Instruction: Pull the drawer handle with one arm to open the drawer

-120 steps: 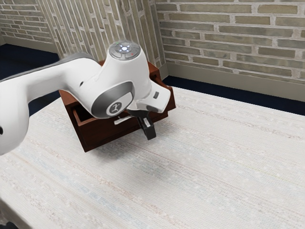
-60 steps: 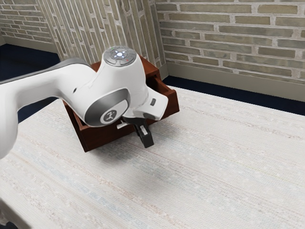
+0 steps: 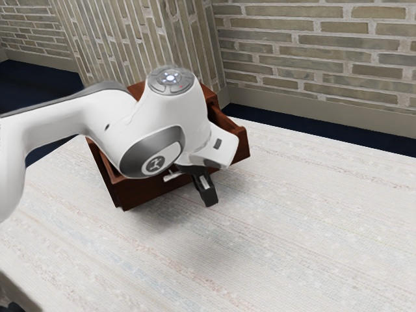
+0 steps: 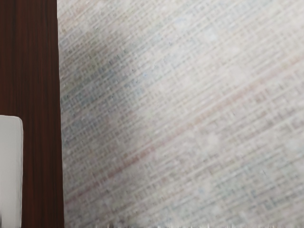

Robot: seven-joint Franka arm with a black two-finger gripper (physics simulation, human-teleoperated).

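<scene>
A dark red-brown wooden drawer box [image 3: 133, 188] stands on the table by the brick wall. Its drawer [image 3: 235, 138] sticks out toward the exterior view's right, and part of the pale handle [image 3: 173, 175] shows on the front. My black gripper [image 3: 207, 191] hangs just in front of the drawer front, close beside the handle and low over the table. My white arm hides most of the box and the contact with the handle. In the wrist view the brown drawer front [image 4: 33, 71] and the end of the pale handle [image 4: 9, 171] lie close to my hand.
The pale woven-textured table [image 3: 292, 214] stretches wide toward the exterior view's right and front. A brick wall [image 3: 312, 45] runs behind it, with a dark floor strip [image 3: 338, 130] between wall and table. The same table surface [image 4: 190, 118] lies under my hand.
The drawer has slid further out toward the exterior view's right. My hand has moved the same way with it, staying at the handle.
</scene>
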